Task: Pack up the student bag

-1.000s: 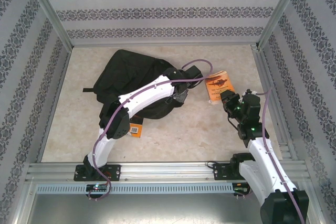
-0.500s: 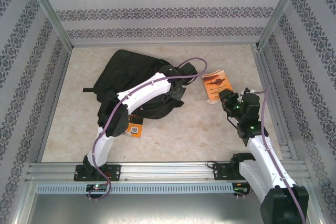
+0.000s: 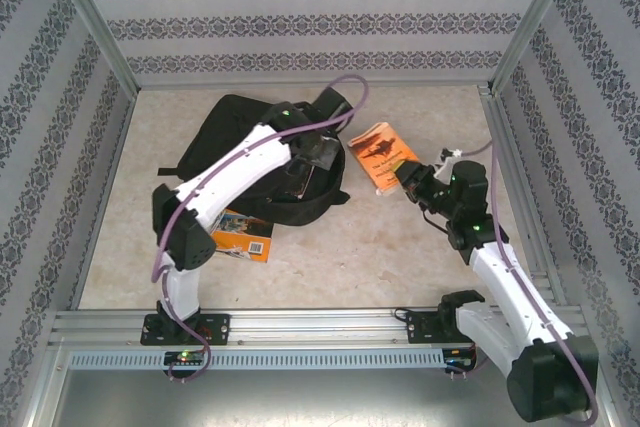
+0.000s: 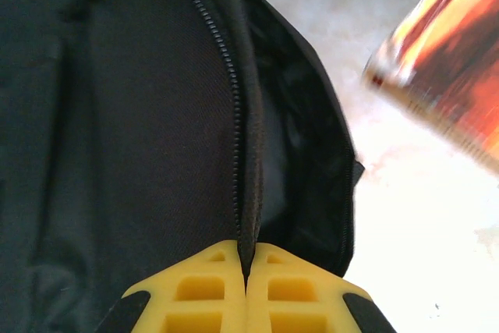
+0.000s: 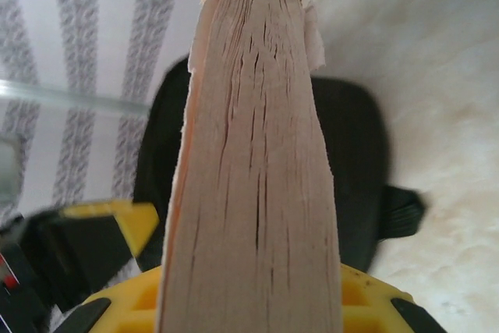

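Note:
The student bag (image 3: 225, 137) is a large black backpack lying at the table's back left. My left gripper (image 3: 312, 169) is shut on the fabric edge beside its zipper (image 4: 234, 115), holding the opening (image 4: 281, 161) apart; in the left wrist view the yellow fingertips (image 4: 210, 278) pinch that edge. My right gripper (image 3: 412, 183) is shut on an orange paperback book (image 3: 380, 157), held above the table just right of the bag. The right wrist view looks along the book's page edges (image 5: 257, 154) toward the bag (image 5: 355, 161).
A second orange-covered book (image 3: 243, 238) lies flat on the table in front of the bag, beside the left arm's elbow. Patterned walls and metal rails enclose the table. Bare tabletop (image 3: 360, 247) lies between the two arms.
My left gripper has shut on the bag's zipper edge and pulled it up and back. My right gripper has carried the orange book left, closer to the bag's opening.

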{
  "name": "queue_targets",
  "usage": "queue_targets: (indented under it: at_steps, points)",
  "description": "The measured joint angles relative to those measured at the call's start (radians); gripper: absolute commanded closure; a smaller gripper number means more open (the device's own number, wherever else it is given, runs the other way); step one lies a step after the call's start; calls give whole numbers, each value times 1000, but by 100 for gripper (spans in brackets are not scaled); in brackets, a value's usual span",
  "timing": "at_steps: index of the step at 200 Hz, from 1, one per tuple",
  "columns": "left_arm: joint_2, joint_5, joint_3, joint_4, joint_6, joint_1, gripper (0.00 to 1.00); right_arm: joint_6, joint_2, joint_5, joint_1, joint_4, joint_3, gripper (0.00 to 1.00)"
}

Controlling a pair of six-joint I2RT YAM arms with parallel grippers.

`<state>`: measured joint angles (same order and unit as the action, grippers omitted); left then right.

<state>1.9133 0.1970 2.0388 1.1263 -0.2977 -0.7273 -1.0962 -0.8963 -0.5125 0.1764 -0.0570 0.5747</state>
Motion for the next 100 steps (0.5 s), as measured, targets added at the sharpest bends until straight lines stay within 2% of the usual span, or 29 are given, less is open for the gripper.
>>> queue_targets:
  at_steps: [46,100]
  points:
    - [-97,24,-2,19,7,71,100,4,-172,-76,158,-8,96,100]
    - [-107,8,-27,17,11,75,100,3,-507,-169,226,-7,322,100]
